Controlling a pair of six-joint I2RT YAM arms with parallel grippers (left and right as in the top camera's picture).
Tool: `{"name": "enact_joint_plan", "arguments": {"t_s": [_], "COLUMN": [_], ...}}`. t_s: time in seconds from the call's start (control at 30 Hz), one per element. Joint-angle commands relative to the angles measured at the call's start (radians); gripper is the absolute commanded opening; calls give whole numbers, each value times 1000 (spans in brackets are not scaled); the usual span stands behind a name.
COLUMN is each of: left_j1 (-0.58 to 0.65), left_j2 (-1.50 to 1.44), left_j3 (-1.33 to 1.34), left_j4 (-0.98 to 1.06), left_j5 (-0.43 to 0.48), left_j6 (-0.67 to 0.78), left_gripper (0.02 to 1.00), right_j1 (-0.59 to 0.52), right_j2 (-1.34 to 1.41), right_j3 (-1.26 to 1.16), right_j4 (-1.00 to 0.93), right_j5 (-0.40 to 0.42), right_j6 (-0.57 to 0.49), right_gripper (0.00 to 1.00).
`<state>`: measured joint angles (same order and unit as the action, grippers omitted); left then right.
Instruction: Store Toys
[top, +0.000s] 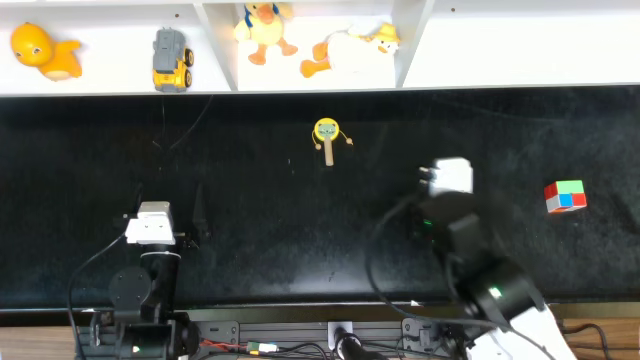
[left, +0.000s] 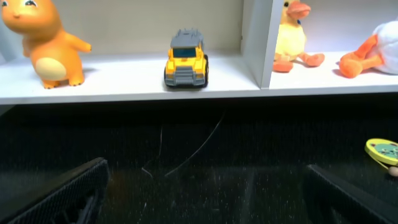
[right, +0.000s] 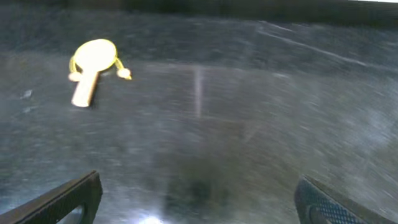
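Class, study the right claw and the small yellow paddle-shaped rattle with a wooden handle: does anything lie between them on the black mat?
Nothing visible does. Only bare black mat lies between the open right claw and the small yellow paddle-shaped rattle; the multicoloured cube sits well off that line.

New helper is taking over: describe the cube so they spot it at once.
Find the black mat in front of the white shelf. Near its right edge sits the cube. It is blocky with red, green and blue squares, unlike the flat yellow paddle mid-mat.
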<state>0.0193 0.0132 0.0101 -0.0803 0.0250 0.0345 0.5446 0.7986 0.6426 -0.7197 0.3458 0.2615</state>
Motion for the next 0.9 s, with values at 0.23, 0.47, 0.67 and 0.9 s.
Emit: {"name": "enact_joint_plan", "arguments": {"t_s": [0.23,0.47,0.67,0.9], "left_j1": [-4,-4,-4,-4], "left_j2": [-10,-10,-10,-10], "left_j3": [-2,-2,-2,-2], "left_j4": [-4,-4,-4,-4], "left_j5": [-4,-4,-4,-4], "left_j6": [-9,-9,-9,-9], "left_gripper": [998,998,996,998], "right_j1": [237,237,236,236], "right_j2": [556,846,978,1057], "right_j3": [271,478,543,558], "right_j4": [72,70,71,100], "right_j5": [-15,14,14,41], "right_j6": [214,356,475,487], "right_gripper": [996,996,998,996]}}
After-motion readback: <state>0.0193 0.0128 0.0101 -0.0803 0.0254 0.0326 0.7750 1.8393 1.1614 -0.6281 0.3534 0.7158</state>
